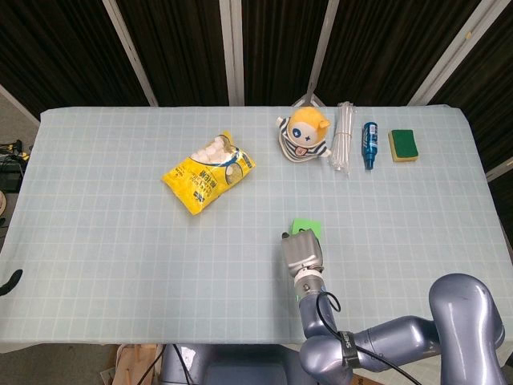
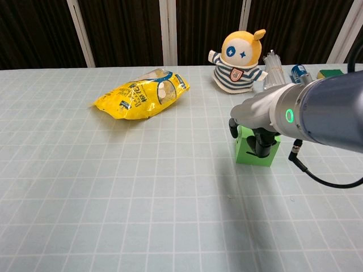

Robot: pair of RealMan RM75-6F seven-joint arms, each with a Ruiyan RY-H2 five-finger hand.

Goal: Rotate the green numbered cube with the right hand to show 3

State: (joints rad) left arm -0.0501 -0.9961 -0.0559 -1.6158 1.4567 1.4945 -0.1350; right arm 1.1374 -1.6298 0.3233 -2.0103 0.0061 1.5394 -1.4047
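The green numbered cube (image 1: 307,226) stands on the table in front of the plush toy, and my right hand hides most of its top in the head view. My right hand (image 1: 302,253) hovers over the cube's near side. In the chest view, the dark fingers (image 2: 262,141) hang down in front of the green numbered cube (image 2: 248,153), and the thumb sits apart at its upper left corner. I cannot read any number on the cube. A dark sliver (image 1: 8,281) at the left edge of the head view may be my left hand, but its pose is unreadable.
A yellow snack bag (image 1: 208,174) lies to the far left of the cube. Along the far edge are a striped plush toy (image 1: 304,135), a bundle of clear sticks (image 1: 344,145), a blue bottle (image 1: 369,144) and a green-and-yellow sponge (image 1: 402,145).
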